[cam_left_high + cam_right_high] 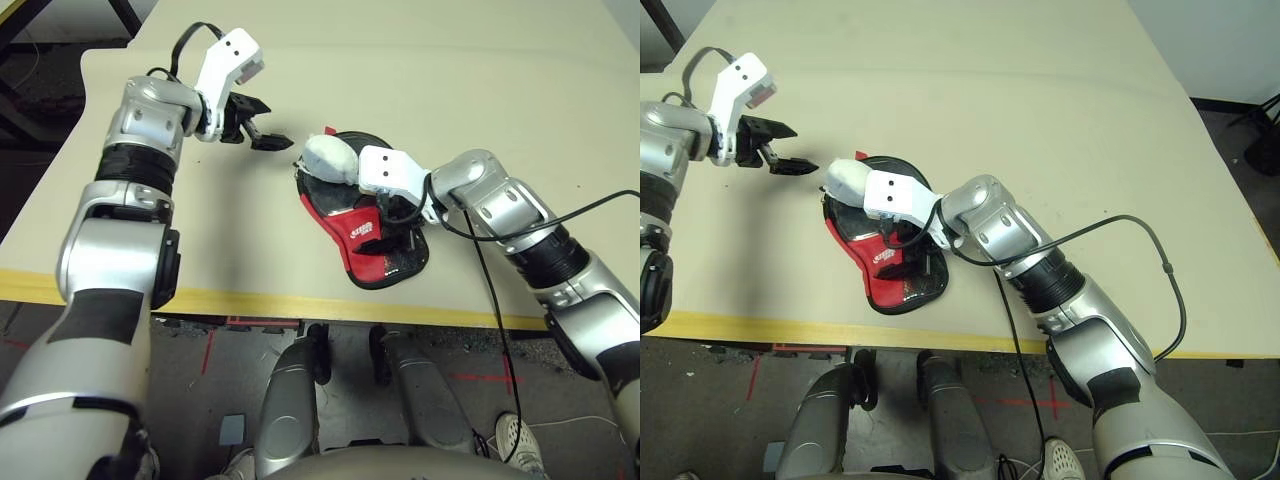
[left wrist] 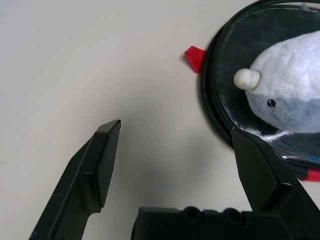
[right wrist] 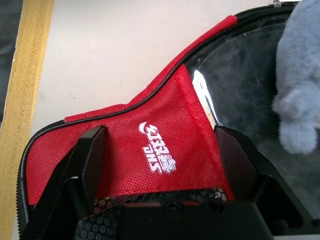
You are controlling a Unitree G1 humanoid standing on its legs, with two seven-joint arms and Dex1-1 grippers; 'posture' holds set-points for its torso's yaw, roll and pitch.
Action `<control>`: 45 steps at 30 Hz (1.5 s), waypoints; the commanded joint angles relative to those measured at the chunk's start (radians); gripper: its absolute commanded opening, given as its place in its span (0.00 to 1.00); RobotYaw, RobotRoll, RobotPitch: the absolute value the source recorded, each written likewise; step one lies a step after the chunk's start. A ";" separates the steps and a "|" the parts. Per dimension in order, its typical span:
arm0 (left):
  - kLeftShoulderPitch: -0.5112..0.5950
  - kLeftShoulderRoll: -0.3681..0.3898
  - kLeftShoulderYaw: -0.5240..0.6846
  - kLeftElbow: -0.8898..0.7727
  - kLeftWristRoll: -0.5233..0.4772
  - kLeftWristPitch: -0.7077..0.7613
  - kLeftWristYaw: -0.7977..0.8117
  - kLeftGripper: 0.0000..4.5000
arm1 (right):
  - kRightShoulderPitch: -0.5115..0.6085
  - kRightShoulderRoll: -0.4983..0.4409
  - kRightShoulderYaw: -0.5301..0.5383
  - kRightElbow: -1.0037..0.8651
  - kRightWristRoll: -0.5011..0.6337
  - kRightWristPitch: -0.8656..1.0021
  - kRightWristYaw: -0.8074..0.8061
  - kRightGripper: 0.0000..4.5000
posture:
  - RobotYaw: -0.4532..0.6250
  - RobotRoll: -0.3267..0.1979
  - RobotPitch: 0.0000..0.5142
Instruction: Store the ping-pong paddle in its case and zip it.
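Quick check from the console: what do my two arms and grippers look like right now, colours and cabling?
Both forearms are silver with black joint bands. Each wrist carries a white camera housing, and the left gripper and right gripper each have two black fingers. A black cable loops loose along the right arm.

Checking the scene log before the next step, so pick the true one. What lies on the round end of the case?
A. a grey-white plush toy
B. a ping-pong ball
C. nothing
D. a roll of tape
A: a soft grey-white plush toy with a small dark eye rests on the black round end of the case, beside the right claw.
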 commanded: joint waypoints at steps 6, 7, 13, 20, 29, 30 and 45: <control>0.028 -0.011 -0.008 -0.058 -0.020 0.041 -0.015 1.00 | -0.066 -0.074 -0.064 -0.090 0.061 0.162 0.019 1.00 | 0.33 0.62 0.48; 0.026 -0.013 -0.008 -0.057 -0.021 0.041 -0.014 1.00 | -0.080 -0.073 -0.075 -0.089 0.069 0.174 0.016 1.00 | 0.32 0.62 0.48; 0.026 -0.029 -0.010 -0.071 -0.035 0.052 -0.020 1.00 | -0.113 -0.063 -0.098 -0.059 0.074 0.163 -0.031 1.00 | 0.31 0.62 0.44; 0.051 -0.018 -0.039 -0.130 -0.031 0.078 -0.079 1.00 | -0.088 -0.044 -0.067 -0.105 0.092 0.179 -0.042 1.00 | 0.32 0.62 0.40; 0.018 0.024 -0.086 -0.198 -0.029 0.043 -0.210 1.00 | -0.032 -0.024 -0.008 -0.022 0.037 0.085 -0.064 1.00 | 0.34 0.62 0.38; 0.012 0.023 -0.088 -0.199 -0.031 0.034 -0.218 1.00 | -0.030 -0.021 -0.007 -0.011 0.029 0.075 -0.072 1.00 | 0.34 0.62 0.38; -0.113 -0.076 -0.217 0.023 0.060 -0.245 -0.321 1.00 | -0.009 -0.062 0.056 0.000 -0.041 0.043 -0.031 1.00 | 0.33 0.62 0.40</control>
